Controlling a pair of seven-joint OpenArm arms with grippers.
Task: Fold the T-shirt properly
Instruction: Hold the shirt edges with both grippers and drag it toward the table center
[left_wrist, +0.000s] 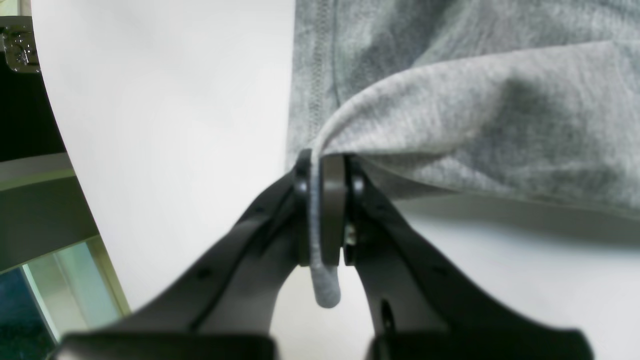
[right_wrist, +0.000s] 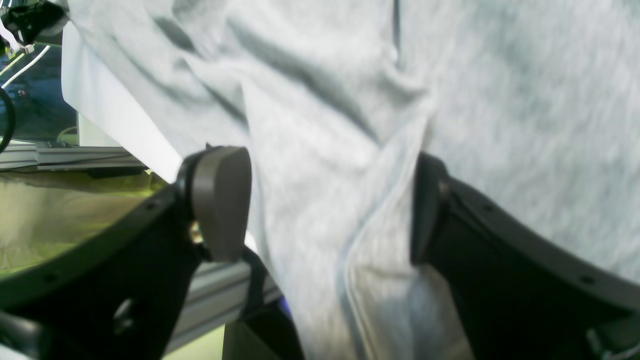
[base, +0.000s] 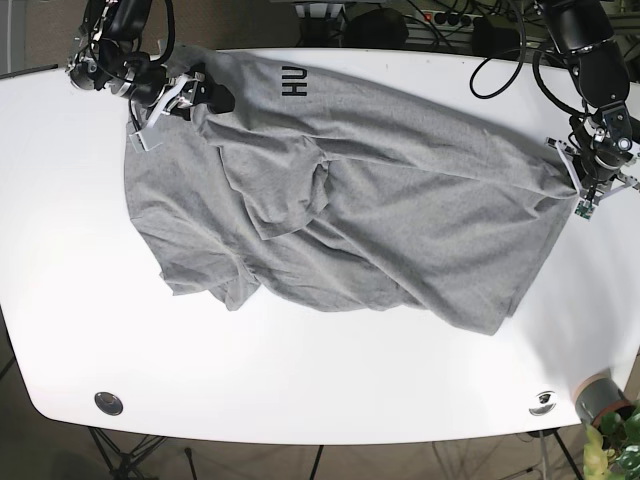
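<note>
A grey T-shirt (base: 380, 200) lies crumpled and partly spread on the white table (base: 300, 380), with dark lettering near its far edge. My left gripper (base: 572, 165) is at the shirt's right edge. In the left wrist view this gripper (left_wrist: 320, 210) is shut on a pinched hem of the shirt (left_wrist: 475, 115), lifting it slightly off the table. My right gripper (base: 190, 95) is at the shirt's far left corner. In the right wrist view its jaws (right_wrist: 325, 210) stand wide apart, with a loose fold of the shirt (right_wrist: 325, 125) hanging between the pads (right_wrist: 220, 200).
Two round fittings (base: 108, 403) (base: 543, 400) sit near the table's front edge. A small grey pot with a plant (base: 600, 400) stands off the front right corner. Cables (base: 500, 60) hang behind the far edge. The table's edge (left_wrist: 65, 150) is close to my left gripper.
</note>
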